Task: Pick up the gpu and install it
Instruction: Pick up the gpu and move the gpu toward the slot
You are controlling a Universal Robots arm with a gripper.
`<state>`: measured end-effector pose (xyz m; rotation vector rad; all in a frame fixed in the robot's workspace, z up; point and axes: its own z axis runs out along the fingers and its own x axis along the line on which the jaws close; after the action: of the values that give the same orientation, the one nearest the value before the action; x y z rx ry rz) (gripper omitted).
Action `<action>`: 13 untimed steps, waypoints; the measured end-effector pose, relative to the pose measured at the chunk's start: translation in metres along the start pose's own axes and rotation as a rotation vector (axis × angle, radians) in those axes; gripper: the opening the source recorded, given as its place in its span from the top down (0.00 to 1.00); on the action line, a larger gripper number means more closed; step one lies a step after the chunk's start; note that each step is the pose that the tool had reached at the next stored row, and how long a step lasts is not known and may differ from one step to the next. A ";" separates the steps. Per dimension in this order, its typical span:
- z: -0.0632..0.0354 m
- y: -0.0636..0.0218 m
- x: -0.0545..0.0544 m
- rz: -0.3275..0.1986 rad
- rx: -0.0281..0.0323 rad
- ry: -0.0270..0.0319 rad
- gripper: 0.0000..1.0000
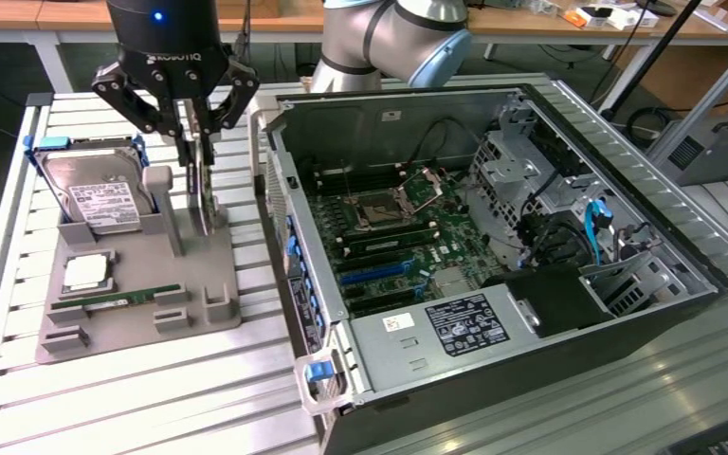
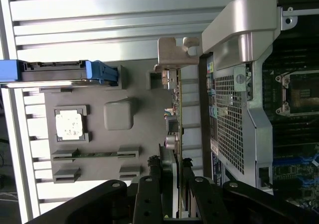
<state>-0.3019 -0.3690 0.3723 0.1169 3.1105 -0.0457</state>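
The pincer [image 1: 194, 142] is narrow and holds the gpu [image 1: 205, 194] by its upper edge, with one finger on each face of the card. The gpu stands upright, its lower edge at the grey holder [image 1: 136, 313], which lies on the slatted surface [image 1: 187, 398]. In the exterior view the gpu is at about nine o'clock from the open computer case [image 1: 491, 332], near its wall. The hard drive [image 1: 101, 194] stands at nine o'clock from the gpu. In the wrist view the metal bracket [image 2: 174, 52] is at the card's end away from the pincer [image 2: 171, 171].

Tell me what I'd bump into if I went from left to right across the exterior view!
hard drive → gpu, standing on edge → processor socket → blue cable
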 end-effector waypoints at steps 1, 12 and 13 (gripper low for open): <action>-0.0002 0.0000 0.000 0.000 0.0000 0.0000 0.73; -0.0030 -0.0001 0.000 0.000 0.0000 0.0000 0.73; -0.0033 -0.0001 0.000 0.000 -0.0001 -0.0001 0.73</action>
<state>-0.3019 -0.3690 0.3756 0.1168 3.1104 -0.0456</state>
